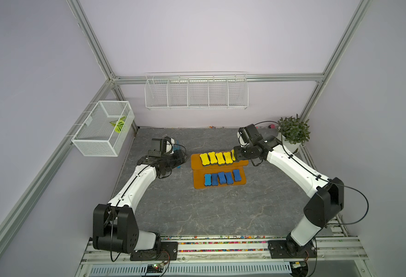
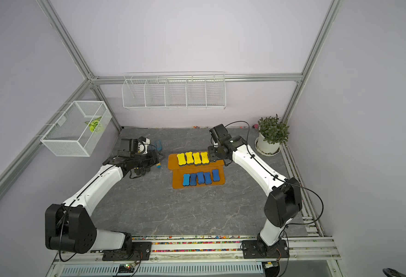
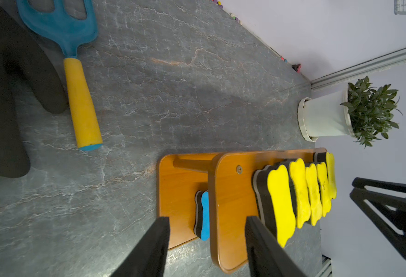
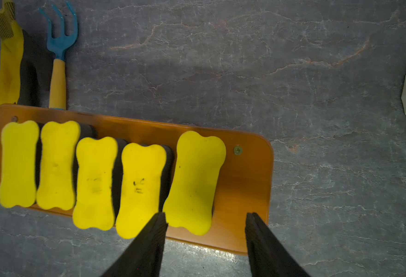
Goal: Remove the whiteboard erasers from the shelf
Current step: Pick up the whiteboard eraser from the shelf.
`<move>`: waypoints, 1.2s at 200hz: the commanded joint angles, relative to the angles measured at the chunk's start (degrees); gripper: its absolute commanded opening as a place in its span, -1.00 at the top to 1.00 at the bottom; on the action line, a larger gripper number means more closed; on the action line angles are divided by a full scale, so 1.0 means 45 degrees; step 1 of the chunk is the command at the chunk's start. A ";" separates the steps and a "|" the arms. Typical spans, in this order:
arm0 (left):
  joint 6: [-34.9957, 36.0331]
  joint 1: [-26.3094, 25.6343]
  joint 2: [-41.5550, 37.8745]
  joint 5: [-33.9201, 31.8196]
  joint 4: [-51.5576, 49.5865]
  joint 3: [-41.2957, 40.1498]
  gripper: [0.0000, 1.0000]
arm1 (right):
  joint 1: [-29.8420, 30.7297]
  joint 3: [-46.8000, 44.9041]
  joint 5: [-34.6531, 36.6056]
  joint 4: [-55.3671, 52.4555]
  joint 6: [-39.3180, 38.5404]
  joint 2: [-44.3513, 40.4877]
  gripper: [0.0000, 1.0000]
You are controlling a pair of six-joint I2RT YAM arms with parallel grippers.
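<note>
Right wrist view: R gripper (image 4: 206,215) has its two black fingers spread apart, clamping nothing. They hang over the near edge of the shelf (image 4: 245,179), an orange-brown wooden 2-tier stand on a grey marbled tabletop (image 4: 317,96). Five yellow erasers (image 4: 194,182), bone-shaped w/ dark undersides, lie in a row on the top board. The outermost one lines up btwn the fingers, w/ a clear gap to one finger; whether the other finger touches it can't be told. Left wrist view: L gripper (image 3: 208,219) is likewise spread & empty, pointing at the shelf's opposite end, just beside it. Both top views show five blue erasers (image 1: 222,178) in a row on the lower board, on the robot's side of the shelf. On the table by the L gripper lie a blue garden fork (image 3: 82,108) w/ yellow handle & a black-and-yellow glove (image 3: 17,96). A potted plant (image 1: 293,134) stands in the far corner behind the R arm.
</note>
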 commanded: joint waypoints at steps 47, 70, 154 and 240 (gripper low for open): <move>0.0522 -0.0171 -0.0213 -0.0303 -0.0536 0.0428 -0.17 | 0.0274 0.0793 0.0304 -0.0332 -0.0167 0.0734 -0.20; 0.0541 -0.0202 -0.0171 -0.0358 -0.0555 0.0426 -0.17 | 0.0295 0.1037 0.0465 -0.0426 -0.0245 0.0981 -0.20; 0.0533 -0.0194 -0.0065 -0.0591 -0.0485 0.0338 -0.18 | 0.0313 0.1208 0.0901 -0.0830 -0.0490 0.1440 -0.28; 0.0507 -0.0205 -0.0073 -0.0682 -0.0444 0.0328 -0.17 | 0.0313 0.1229 0.1206 -0.1172 -0.0593 0.1524 -0.22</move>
